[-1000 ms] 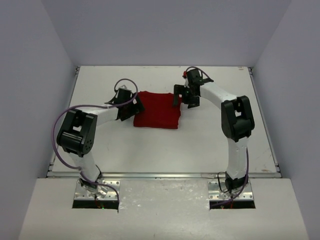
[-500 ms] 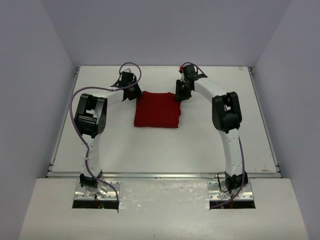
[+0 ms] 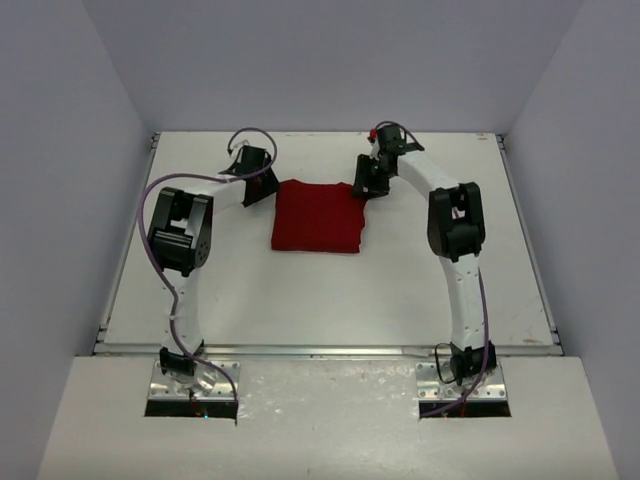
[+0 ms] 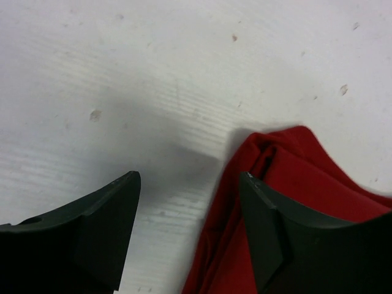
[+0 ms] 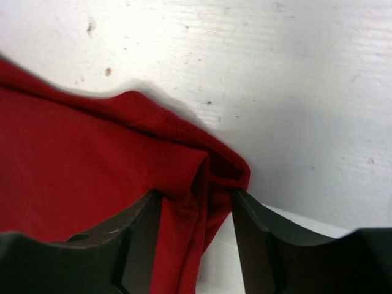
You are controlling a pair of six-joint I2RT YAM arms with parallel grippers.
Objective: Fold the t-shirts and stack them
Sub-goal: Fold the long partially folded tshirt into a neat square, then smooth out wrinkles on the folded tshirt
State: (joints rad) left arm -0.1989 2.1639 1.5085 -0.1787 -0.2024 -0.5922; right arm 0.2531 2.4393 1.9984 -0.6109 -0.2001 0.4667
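Note:
One dark red t-shirt lies folded into a rectangle at the middle of the white table. My left gripper is down at its far left corner. In the left wrist view this gripper is open: mostly bare table fills the gap, the t-shirt's edge runs along the right finger. My right gripper sits at the far right corner. It is open, with the t-shirt's bunched corner fold between the fingers and a strip of table beside it.
Grey walls close in the table on three sides. A raised rim runs along the near edge, with both arm bases bolted below it. Purple cables loop off the left arm and the right arm.
Both grippers have stayed at the t-shirt's far corners. The t-shirt has shifted slightly to the right.

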